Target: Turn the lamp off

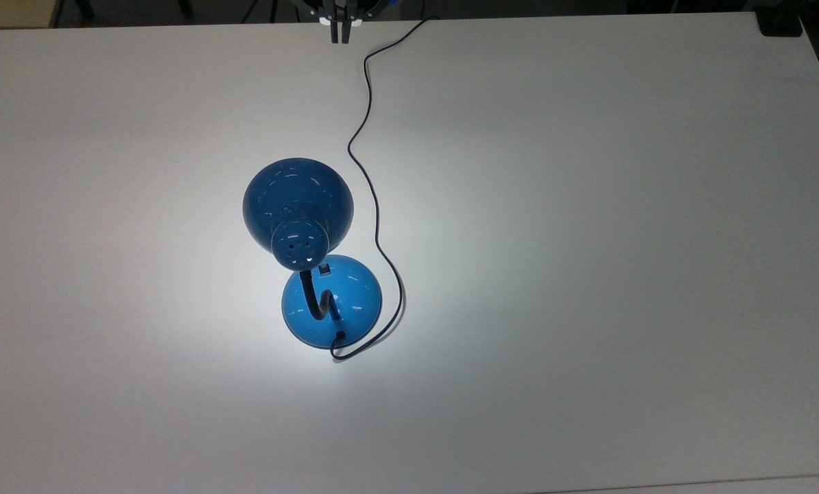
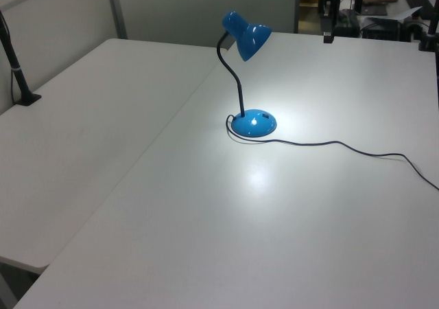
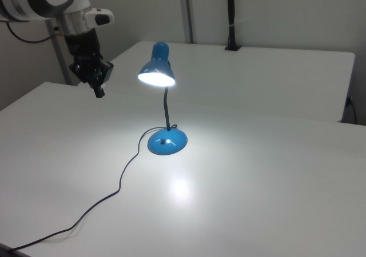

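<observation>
White tables [image 2: 103,151] side by side — pale partition walls [image 3: 274,11] behind.

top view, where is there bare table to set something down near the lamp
Most of the table is bare. The widest patch lies on the top view's right, beyond the cord; another lies on the top view's left of the lamp, and a strip lies below its base. It is crowded only where the cord runs up toward the gripper.

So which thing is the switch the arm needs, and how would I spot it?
Start at the wide white table and find the glossy blue desk lamp near its middle, lit and casting a bright pool. On its domed round base sits a small dark rectangular switch, on the side under the shade; it is a dark spot on the blue.
</observation>
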You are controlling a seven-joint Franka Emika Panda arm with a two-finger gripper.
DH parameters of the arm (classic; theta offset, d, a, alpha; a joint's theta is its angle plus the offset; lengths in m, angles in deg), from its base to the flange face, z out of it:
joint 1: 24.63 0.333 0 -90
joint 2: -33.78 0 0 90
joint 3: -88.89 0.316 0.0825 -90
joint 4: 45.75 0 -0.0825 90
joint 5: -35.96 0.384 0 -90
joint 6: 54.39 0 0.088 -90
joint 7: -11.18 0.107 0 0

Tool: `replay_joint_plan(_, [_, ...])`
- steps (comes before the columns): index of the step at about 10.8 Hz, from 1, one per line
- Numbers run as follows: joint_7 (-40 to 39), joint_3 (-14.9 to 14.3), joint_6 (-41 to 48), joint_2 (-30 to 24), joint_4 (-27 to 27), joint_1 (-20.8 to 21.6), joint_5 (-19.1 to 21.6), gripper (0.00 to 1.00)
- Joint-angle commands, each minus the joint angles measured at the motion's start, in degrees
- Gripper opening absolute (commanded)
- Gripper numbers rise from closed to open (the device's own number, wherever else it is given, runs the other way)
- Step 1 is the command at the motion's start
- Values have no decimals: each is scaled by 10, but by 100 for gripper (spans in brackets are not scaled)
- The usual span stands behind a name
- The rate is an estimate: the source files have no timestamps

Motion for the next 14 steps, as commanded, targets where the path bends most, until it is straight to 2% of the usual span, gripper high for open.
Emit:
replay_joint_plan(1, [-25,-4,15,3,-9,5,2,0])
replay_joint_plan(9, [-25,-6,-80,32,-4,-31,1,0])
replay_joint_plan(14, [-25,-5,-234,36,126,-59,2,0])
